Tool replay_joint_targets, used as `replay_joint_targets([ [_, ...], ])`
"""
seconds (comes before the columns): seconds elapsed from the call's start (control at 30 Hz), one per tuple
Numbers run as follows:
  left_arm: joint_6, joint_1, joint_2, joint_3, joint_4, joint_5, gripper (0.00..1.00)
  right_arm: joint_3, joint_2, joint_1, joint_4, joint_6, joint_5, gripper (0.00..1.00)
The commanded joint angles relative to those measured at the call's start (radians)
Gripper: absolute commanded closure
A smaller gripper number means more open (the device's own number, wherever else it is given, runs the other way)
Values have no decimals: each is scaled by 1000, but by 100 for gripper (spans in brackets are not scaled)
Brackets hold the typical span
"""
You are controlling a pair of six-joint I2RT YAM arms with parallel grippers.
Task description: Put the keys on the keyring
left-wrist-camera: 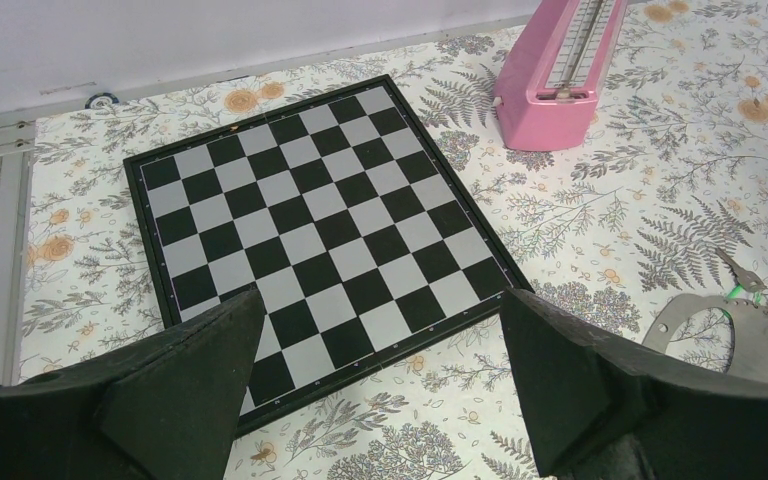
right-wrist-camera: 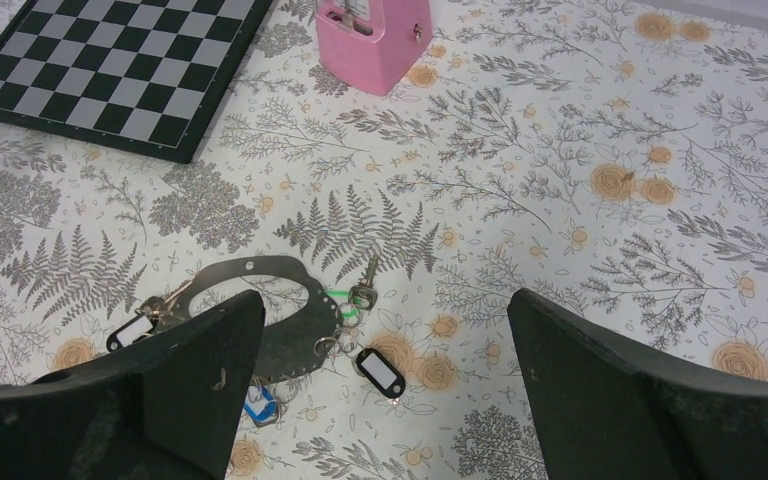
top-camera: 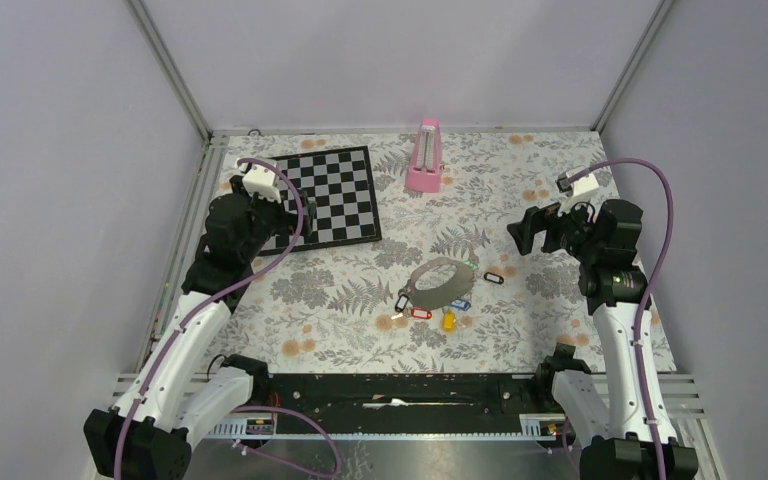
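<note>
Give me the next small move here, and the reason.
Probably lower the right claw toward the black-tagged key: that claw is open and empty, well above it, and this key lies beside the keyring on that claw's side.

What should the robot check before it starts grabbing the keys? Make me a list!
1. Left gripper open and empty: ok.
2. Right gripper open and empty: ok.
3. Keyring in plain view on the table: ok.
4. Black-tagged key and red-tagged key easy to see beside the keyring: ok.
5. Which keys already hang on the keyring: cannot tell.
6. Chessboard and pink metronome lying apart from the keys: ok.
</note>
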Motion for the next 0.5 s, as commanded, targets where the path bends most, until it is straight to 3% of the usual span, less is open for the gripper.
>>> replay_joint_targets([
  [0.0,-8,8,-19,-10,41,1,1,0,-17,-3,18,-15,-31,0],
  [0.47,-8,13,-12,-10,32,13,1,-6,-14,-3,18,-23,-33,0],
])
